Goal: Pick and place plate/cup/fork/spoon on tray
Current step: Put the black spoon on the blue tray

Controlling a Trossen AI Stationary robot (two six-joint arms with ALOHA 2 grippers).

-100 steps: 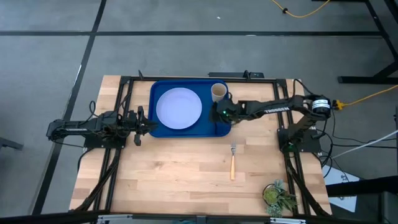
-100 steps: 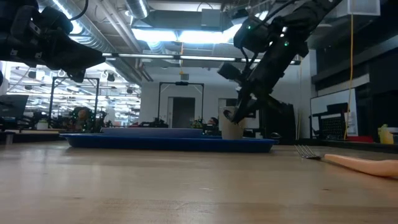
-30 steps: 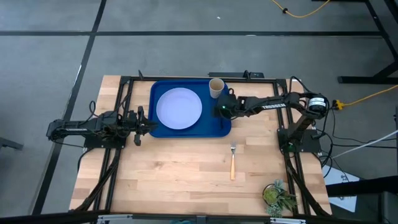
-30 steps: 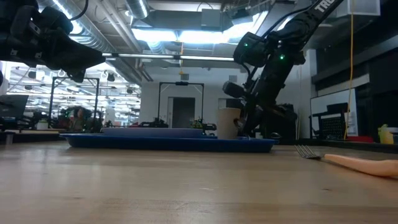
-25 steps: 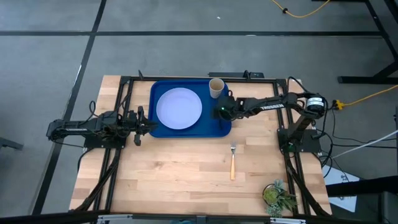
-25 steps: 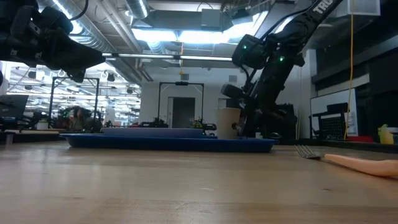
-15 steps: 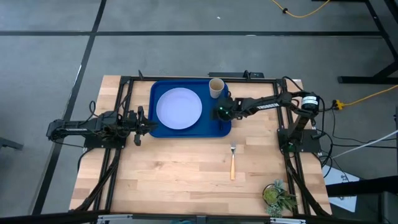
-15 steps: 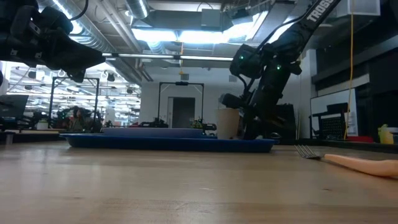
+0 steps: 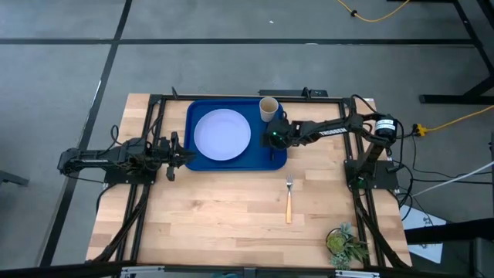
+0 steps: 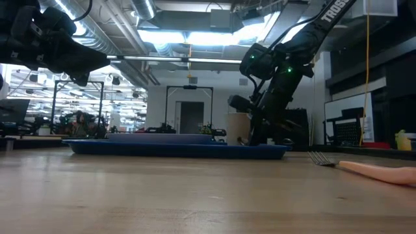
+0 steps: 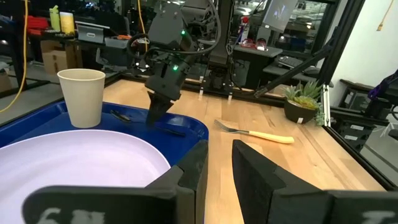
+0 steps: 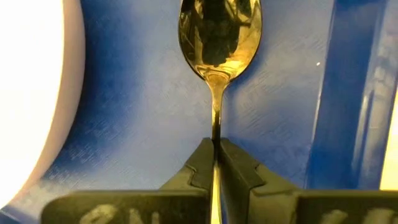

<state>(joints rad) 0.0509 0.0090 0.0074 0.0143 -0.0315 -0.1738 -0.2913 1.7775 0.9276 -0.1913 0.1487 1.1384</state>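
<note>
The blue tray (image 9: 202,158) lies at the table's far middle. The pale plate (image 9: 222,133) lies flat in it, and the tan cup (image 9: 268,108) stands upright in its far right corner. My right gripper (image 9: 272,140) is low over the tray's right side, between plate and rim, shut on the dark spoon (image 12: 219,31). The spoon's bowl points toward the cup; it also shows in the left wrist view (image 11: 121,115). The fork (image 9: 289,198) lies flat on the wood, nearer than the tray. My left gripper (image 9: 184,154) waits open at the tray's left rim. My right gripper pinches the spoon's thin handle (image 12: 215,124) between its two fingers, a little behind the bowl. The fingers come from above, pointing steeply down. The spoon lies about level, right at the tray's floor (image 12: 273,93). I cannot tell whether it rests on the floor.
A small potted plant (image 9: 343,243) stands at the table's near right corner. Bare wood spreads over the near half of the table around the fork. Black frame rails (image 9: 147,201) run along both sides.
My right gripper, still shut on the spoon, has gone down toward the tray floor and a little toward the table's far side. The plate and fork have stayed where they were; the cup has shifted slightly toward the tray's far edge.
</note>
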